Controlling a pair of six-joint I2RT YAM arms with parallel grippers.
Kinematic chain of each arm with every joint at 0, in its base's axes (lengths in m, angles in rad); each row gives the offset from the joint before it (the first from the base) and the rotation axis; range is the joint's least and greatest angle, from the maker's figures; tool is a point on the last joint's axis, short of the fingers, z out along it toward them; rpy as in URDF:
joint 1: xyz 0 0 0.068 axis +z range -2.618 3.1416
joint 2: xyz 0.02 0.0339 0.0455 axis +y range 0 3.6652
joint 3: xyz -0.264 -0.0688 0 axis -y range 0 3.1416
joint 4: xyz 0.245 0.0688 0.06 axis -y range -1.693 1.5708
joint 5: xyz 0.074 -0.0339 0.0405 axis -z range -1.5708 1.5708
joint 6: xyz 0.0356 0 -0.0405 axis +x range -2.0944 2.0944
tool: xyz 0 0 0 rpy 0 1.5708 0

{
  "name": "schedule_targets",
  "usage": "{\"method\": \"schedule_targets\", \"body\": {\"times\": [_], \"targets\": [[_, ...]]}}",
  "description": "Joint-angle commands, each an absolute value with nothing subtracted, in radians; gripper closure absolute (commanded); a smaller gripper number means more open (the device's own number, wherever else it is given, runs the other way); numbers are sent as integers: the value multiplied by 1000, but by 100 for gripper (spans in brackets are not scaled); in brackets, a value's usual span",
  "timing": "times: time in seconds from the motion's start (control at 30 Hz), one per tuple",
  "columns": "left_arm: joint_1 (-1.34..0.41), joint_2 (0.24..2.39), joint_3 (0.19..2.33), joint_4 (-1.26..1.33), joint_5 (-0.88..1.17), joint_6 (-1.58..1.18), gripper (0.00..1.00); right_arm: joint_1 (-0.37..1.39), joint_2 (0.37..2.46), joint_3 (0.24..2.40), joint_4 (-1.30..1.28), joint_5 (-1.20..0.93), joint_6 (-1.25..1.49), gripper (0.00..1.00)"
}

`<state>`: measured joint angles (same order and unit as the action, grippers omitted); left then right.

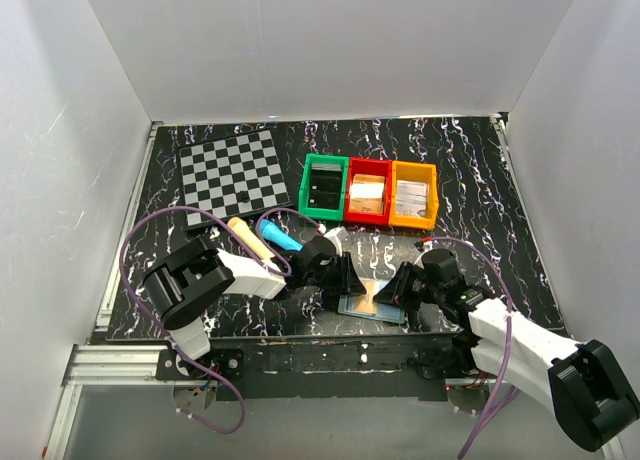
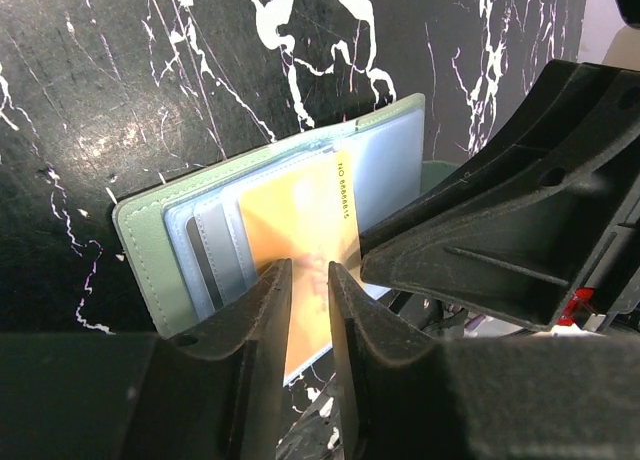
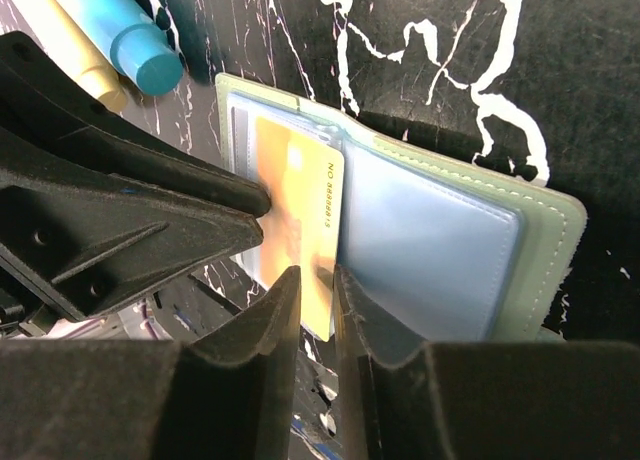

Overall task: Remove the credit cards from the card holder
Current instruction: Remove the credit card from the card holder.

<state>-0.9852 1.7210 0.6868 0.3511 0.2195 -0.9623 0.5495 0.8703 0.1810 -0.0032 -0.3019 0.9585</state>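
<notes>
The card holder (image 1: 386, 309) lies open on the black marbled table between both grippers, grey-green outside (image 2: 145, 250) with pale blue-grey panels (image 3: 440, 230). A yellow-orange credit card (image 2: 300, 210) sticks partway out of a pocket near the fold. A grey card (image 2: 207, 252) stays tucked in a pocket. My left gripper (image 2: 310, 272) hovers over the yellow card, its jaws a narrow gap apart with nothing clamped. My right gripper (image 3: 317, 277) faces it from the other side, jaws slightly apart around the card's near edge. Each gripper's finger shows beside the card in the other's view.
A checkered board (image 1: 233, 173) lies at the back left. Green (image 1: 324, 187), red (image 1: 367, 192) and orange (image 1: 413, 194) bins stand in a row behind the holder. A blue marker (image 3: 120, 30) and a cream one (image 3: 70, 55) lie just left of the holder.
</notes>
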Motion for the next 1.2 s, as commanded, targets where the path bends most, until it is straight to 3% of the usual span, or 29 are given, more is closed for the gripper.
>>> {"method": "schedule_targets", "body": {"times": [0.0,0.47,1.17], "targets": [[-986,1755,689,250,198,-951,79,543,862,189,46,-325,953,70],[-986,1760,692,224,184,-963,85,531,900,193,6,-308,951,56],[-985,1753,667,253,187,-976,85,529,956,158,218,-425,974,59]]}}
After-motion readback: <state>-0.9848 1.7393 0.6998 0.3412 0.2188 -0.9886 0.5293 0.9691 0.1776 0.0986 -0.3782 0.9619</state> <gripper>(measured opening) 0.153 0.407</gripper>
